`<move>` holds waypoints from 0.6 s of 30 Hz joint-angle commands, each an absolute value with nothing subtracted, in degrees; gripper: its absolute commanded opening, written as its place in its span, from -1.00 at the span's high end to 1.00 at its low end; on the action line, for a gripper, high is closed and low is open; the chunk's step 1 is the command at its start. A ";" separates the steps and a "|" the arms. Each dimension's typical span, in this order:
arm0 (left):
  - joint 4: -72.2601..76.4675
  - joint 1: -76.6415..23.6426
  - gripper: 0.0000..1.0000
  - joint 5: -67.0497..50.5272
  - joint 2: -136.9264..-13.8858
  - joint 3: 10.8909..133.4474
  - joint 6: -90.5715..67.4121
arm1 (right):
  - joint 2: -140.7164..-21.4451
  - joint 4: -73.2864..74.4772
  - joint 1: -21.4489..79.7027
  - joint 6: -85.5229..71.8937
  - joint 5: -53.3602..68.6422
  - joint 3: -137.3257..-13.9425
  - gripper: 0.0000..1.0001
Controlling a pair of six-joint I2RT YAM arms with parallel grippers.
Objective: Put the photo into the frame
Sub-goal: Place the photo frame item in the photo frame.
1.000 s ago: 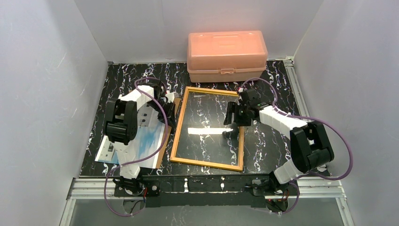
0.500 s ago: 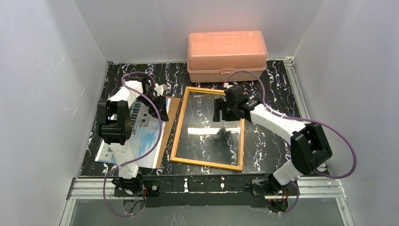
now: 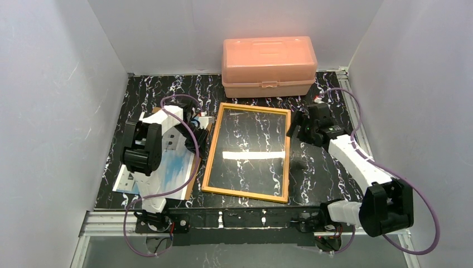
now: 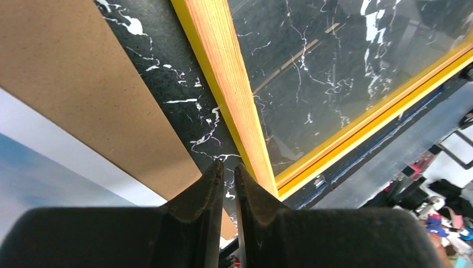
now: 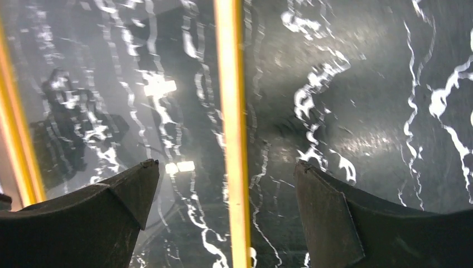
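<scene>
Frame [image 3: 211, 153] lies flat mid-surface, yellow-orange border, clear pane showing the marble underneath, nothing inside it. Surface [image 3: 150, 89] is black marble with white veins. Photo [image 3: 175, 167], blue sky with a white margin, lies flat to the left of the frame on top of a brown backing board [image 3: 196, 167]; the left arm crosses over it and hides its upper part. The board's right edge runs just beside the frame's left border, with a thin strip of surface between them. A salmon-pink plastic box [image 3: 269, 66] with its lid closed sits at the back, behind the frame's far edge.

Left gripper [image 3: 201, 120] is by the left border of the frame. Left wrist view: left gripper [image 4: 226, 166] is nearly closed, only a thin slit between the fingers, nothing in it. Tips sit over the dark strip between board [image 4: 72, 84] and frame border [image 4: 228, 84]; contact with the surface cannot be told. Photo [image 4: 22, 167] shows at the lower left.

Right gripper [image 3: 295, 129] is at the frame's right edge, upper part. Right wrist view: right gripper [image 5: 223, 164] is spread wide and empty, fingers either side of the frame's right border [image 5: 231, 111], one over the pane and one over bare surface. Height above the frame is unclear.
</scene>
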State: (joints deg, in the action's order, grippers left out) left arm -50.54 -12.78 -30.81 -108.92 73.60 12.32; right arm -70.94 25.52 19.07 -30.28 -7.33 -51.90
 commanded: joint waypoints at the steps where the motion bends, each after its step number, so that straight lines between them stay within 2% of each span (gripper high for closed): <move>1: -48.57 -14.46 0.77 -28.81 -105.18 71.26 16.12 | -71.81 23.09 13.57 -32.51 -0.67 -47.33 -0.97; 6: -47.13 -15.97 0.80 -29.46 -106.08 69.38 16.20 | -75.40 18.37 11.01 -34.38 5.68 -47.24 -0.97; 18: -45.88 -20.07 0.82 -34.59 -109.21 70.37 13.62 | -77.00 16.94 11.03 -33.08 11.58 -50.21 -0.97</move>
State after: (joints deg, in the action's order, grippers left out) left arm -45.80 -18.65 -30.28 -108.44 69.69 14.57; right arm -77.01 20.12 11.25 -33.67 6.94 -47.83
